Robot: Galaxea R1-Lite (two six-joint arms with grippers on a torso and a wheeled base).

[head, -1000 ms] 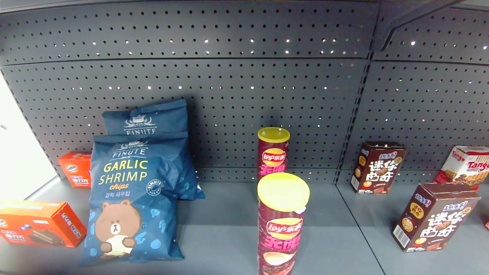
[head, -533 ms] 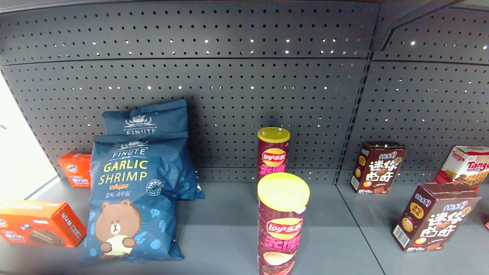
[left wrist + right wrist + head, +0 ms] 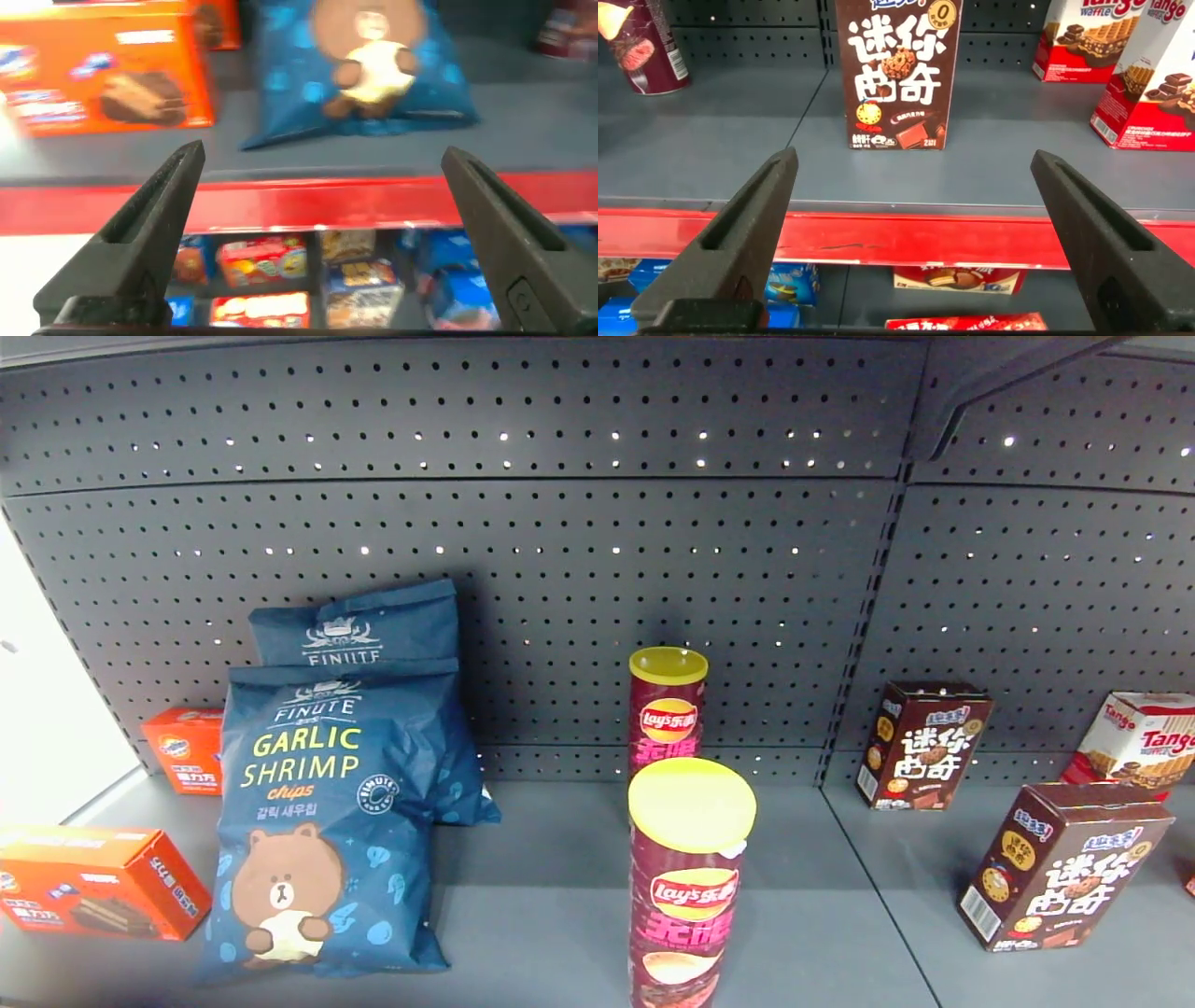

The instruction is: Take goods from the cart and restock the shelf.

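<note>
At the shelf's red edge [image 3: 299,205], left hand [image 3: 322,154] and right hand [image 3: 915,157] gape empty, facing chip bag [image 3: 364,65] and brown box [image 3: 896,75].

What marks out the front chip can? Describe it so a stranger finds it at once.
On the grey shelf, look between the blue bags and the brown boxes. Two maroon cans with yellow lids stand one behind the other. The front can is nearest the shelf edge, hiding the base of the back can.

Snack boxes [image 3: 98,887] at shelf [image 3: 560,905] left end, chip bags [image 3: 322,803] just right of them, cans [image 3: 691,868] mid-shelf one behind another, cartons [image 3: 1064,863] at right end.
</note>
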